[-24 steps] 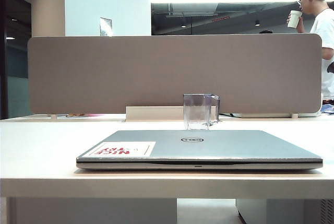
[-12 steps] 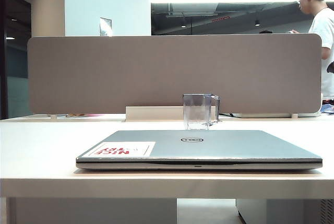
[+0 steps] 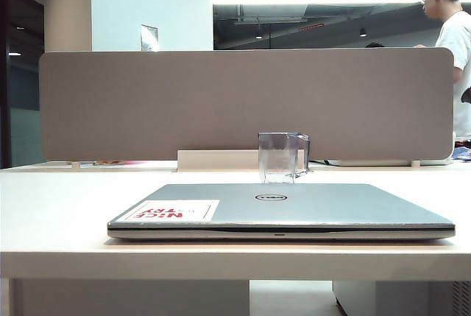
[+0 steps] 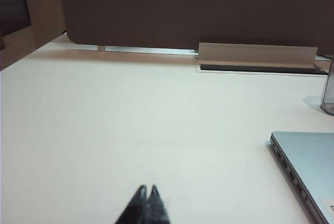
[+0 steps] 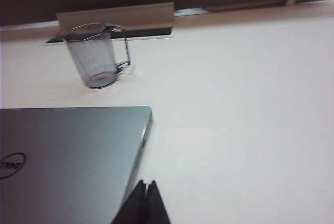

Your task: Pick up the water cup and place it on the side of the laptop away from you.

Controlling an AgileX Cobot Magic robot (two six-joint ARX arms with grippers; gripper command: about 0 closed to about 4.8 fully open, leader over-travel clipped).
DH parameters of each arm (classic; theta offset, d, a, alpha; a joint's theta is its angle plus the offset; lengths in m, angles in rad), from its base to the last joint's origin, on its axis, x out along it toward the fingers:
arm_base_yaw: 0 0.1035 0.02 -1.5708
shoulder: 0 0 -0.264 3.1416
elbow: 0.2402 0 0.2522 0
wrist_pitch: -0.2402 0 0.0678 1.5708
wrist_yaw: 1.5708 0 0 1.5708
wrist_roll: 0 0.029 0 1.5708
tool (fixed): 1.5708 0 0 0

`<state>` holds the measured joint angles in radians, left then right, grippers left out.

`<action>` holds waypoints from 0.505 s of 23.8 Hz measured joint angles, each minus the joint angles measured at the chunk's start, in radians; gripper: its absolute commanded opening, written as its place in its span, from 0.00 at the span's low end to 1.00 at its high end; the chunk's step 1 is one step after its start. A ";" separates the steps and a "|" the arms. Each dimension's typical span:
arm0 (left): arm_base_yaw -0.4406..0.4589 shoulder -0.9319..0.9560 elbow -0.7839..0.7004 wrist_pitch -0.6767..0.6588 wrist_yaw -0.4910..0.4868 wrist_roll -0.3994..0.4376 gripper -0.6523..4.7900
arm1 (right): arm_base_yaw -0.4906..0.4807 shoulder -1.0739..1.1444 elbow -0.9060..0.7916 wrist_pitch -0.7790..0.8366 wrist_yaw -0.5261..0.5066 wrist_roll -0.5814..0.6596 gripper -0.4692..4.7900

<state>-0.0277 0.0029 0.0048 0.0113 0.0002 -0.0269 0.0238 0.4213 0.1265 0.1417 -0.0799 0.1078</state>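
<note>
Exterior view: water cup is standing upright just beyond the laptop, on the far side, so placement is looking done. Right gripper is hovering near the laptop's corner, jaws pressed together, holding nothing. Left gripper is likewise closed and empty, off beside the laptop. Judging nothing further is needed beyond parking the arms.

Left gripper low, fingers pressed together, empty; right gripper likewise closed, empty
</note>
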 measured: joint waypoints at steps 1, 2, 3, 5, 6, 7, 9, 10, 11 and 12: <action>0.000 0.000 0.000 0.000 0.000 0.000 0.11 | -0.005 -0.014 -0.011 0.001 0.005 0.000 0.09; 0.000 0.000 0.000 0.000 0.000 0.000 0.11 | -0.010 -0.031 -0.022 0.001 0.010 0.000 0.09; 0.000 0.000 0.000 0.000 0.000 0.000 0.11 | -0.014 -0.053 -0.034 -0.001 0.016 0.000 0.09; 0.000 0.000 0.000 0.000 0.000 0.000 0.11 | -0.016 -0.095 -0.051 -0.001 0.017 0.000 0.09; 0.000 0.000 0.000 0.000 0.000 0.000 0.11 | -0.016 -0.117 -0.061 0.003 0.016 0.000 0.09; 0.000 0.000 0.000 0.000 0.000 0.000 0.11 | -0.015 -0.146 -0.073 0.006 0.016 0.000 0.09; 0.000 0.000 0.000 0.000 0.000 0.000 0.11 | -0.016 -0.195 -0.107 0.008 0.017 0.000 0.09; 0.000 0.000 0.000 0.000 0.000 0.000 0.11 | -0.016 -0.216 -0.119 0.003 0.017 0.001 0.09; 0.000 0.000 0.000 0.000 0.000 0.000 0.11 | -0.018 -0.251 -0.120 -0.016 0.017 0.000 0.09; 0.000 0.000 0.000 0.000 0.000 0.000 0.11 | -0.021 -0.270 -0.120 -0.020 0.017 0.000 0.09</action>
<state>-0.0280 0.0029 0.0048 0.0109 0.0002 -0.0269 0.0029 0.1513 0.0067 0.1215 -0.0631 0.1078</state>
